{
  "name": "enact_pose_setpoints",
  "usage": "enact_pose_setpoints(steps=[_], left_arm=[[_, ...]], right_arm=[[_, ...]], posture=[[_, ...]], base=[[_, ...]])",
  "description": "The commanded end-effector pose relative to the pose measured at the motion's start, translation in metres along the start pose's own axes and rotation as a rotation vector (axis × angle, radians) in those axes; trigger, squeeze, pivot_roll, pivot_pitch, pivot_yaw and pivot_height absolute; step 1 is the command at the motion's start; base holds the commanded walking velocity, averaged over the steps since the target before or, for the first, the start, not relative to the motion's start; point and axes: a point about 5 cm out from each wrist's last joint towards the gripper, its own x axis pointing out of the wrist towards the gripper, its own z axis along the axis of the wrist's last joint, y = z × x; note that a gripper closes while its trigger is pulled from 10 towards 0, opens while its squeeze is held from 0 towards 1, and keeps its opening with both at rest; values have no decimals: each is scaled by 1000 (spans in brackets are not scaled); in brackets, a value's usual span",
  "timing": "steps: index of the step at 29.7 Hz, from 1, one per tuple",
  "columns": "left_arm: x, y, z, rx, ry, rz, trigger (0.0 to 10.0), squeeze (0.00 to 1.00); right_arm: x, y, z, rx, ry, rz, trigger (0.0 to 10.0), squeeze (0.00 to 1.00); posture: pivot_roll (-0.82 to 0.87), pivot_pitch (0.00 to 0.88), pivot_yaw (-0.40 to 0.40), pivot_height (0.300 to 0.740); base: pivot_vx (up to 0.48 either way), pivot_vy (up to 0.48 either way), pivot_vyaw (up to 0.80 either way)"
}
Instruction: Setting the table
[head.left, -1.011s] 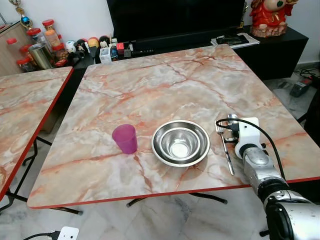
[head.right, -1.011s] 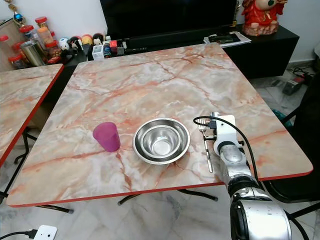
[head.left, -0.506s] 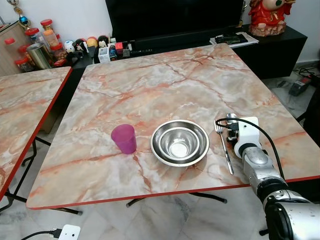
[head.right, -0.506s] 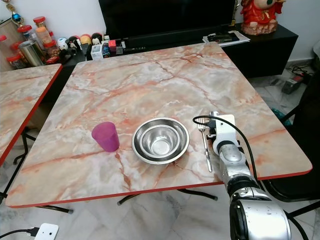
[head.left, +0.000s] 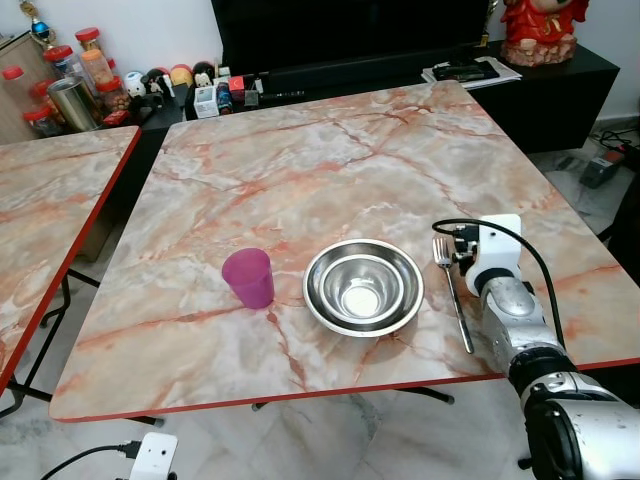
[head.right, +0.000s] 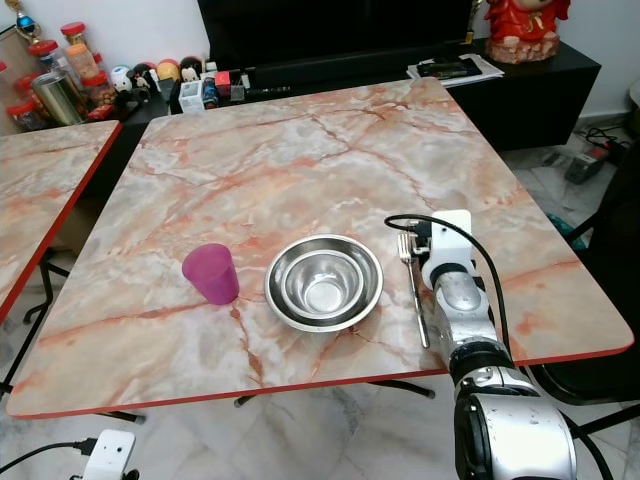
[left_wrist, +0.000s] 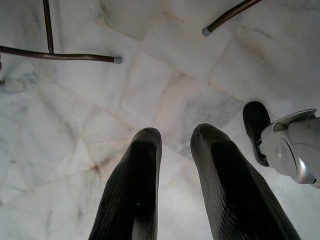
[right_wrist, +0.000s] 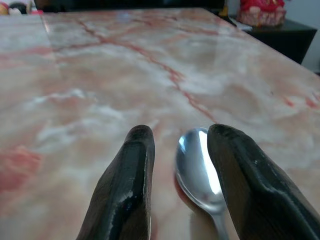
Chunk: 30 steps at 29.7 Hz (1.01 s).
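On the table (head.left: 330, 150), from the left: one purple cup (head.left: 248, 277), two nested steel bowls (head.left: 363, 287), one fork (head.left: 451, 291), one spoon (right_wrist: 202, 172). The right gripper (right_wrist: 180, 150) stands slightly parted, above the spoon's bowl, not clamping it. The left gripper (left_wrist: 175, 150) hangs parted, empty.

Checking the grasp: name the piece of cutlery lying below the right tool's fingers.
The shiny metal spoon, its bowl below the right tool's fingers; the silver fork lies apart, beside the steel bowl.
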Motion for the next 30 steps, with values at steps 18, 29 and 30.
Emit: enact_pose_setpoints(steps=[18,29,30], left_arm=[[6,-11,15,-135,-17,56,10000,0],[6,-15,15,-171,-23,65,10000,0],[6,-15,15,-172,-23,64,10000,0]], right_arm=[[-5,70,65,110,-346,124,10000,0],[-14,92,72,127,-386,183,10000,0],[-14,92,72,127,-386,183,10000,0]], posture=[[23,0,86,740],[15,0,74,740],[16,0,73,740]], base=[[0,0,0],[0,179,0],[0,330,0]])
